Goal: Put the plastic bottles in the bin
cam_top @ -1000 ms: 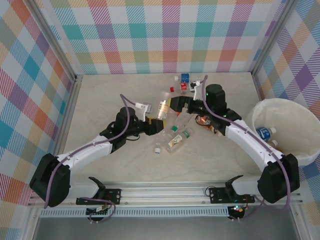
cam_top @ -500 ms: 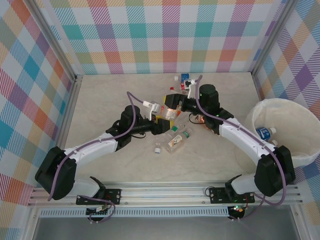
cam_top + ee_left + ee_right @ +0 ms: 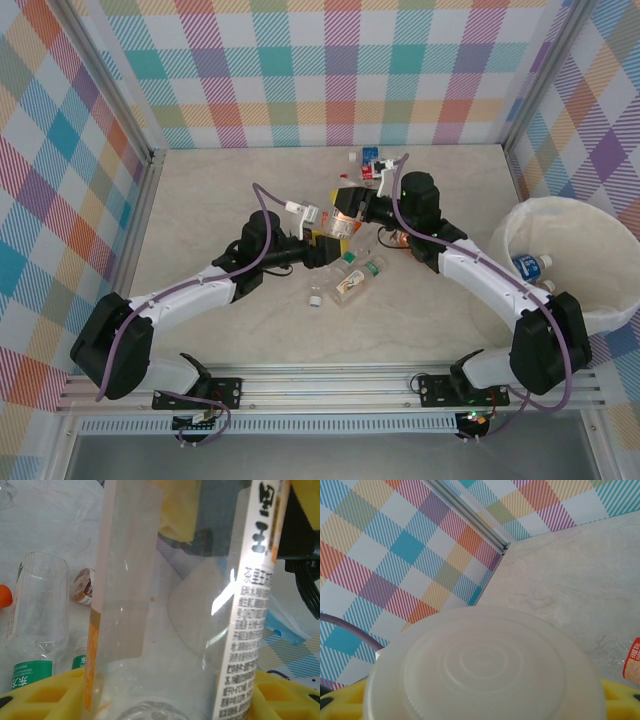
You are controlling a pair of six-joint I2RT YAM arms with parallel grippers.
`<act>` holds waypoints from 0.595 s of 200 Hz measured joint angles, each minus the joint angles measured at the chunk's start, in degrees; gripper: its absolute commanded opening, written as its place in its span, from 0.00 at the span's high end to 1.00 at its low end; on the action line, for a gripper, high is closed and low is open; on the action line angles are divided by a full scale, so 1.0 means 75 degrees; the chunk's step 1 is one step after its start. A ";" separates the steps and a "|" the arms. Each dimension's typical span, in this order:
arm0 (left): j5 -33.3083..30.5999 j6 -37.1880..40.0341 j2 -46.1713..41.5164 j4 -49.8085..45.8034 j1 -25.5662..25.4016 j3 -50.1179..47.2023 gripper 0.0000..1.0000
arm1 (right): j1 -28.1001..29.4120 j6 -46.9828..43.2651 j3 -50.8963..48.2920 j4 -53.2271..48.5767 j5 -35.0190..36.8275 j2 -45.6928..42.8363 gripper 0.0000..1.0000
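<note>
Top external: found the left claw (image 3: pixel 325 238) clenched on a clear bottle with an orange label (image 3: pixel 345 218), over the middle of the surface (image 3: pixel 220 190). Noted the right claw (image 3: pixel 352 203) reaching in from the opposite side, right at that bottle's far end.

Left wrist: saw the gripped bottle up close, standing between the yellow pads (image 3: pixel 37 697), with a strip of printed label down its right side. Spotted behind it a green-labelled bottle (image 3: pixel 35 630) lying on the surface.

Right wrist: caught a white cap (image 3: pixel 485 665) sitting between two yellow pads (image 3: pixel 620 700), one at each lower corner, just beside the cap's edge. Could not tell whether clamped on the cap or merely flanking it.

Back to top external: counted two green-capped bottles (image 3: pixel 365 272) lying side by side just nearer than the claws, plus a small clear bottle (image 3: pixel 315 297) near them. Picked out a crumpled orange-labelled bottle (image 3: pixel 405 240) beside the right arm, and a cluster of red and blue bottles (image 3: pixel 367 162) at the far edge. Found the bin (image 3: pixel 610 300) at the right, well apart from both claws, with a blue-labelled bottle (image 3: pixel 530 265) lying inside.
</note>
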 measured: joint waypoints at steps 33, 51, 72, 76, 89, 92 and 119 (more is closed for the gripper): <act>-0.0064 -0.0079 0.0000 -0.0023 0.0000 0.0009 0.24 | 0.0009 -0.0163 0.0000 -0.0137 0.0064 -0.0111 0.49; -0.0201 -0.0131 0.0000 -0.0032 -0.0003 0.0009 0.15 | 0.0009 -0.0268 0.0000 -0.0265 0.0175 -0.0227 0.50; -0.0417 -0.0137 0.0000 -0.0035 -0.0035 0.0009 0.00 | 0.0009 -0.0408 0.0000 -0.0481 0.0428 -0.0405 0.51; -0.0460 -0.0114 0.0000 -0.0032 -0.0035 0.0009 0.00 | 0.0009 -0.0440 0.0000 -0.0530 0.0490 -0.0449 0.51; -0.0583 -0.0119 -0.0003 -0.0029 -0.0035 0.0009 0.00 | 0.0009 -0.0586 0.0000 -0.0714 0.0702 -0.0609 0.51; -0.0603 -0.0119 -0.0003 -0.0029 -0.0041 0.0009 0.00 | 0.0009 -0.0621 0.0000 -0.0764 0.0764 -0.0653 0.50; -0.0988 -0.0119 -0.0187 -0.0029 -0.0146 -0.0012 0.00 | 0.0009 -0.1212 0.0093 -0.1431 0.1428 -0.1046 0.50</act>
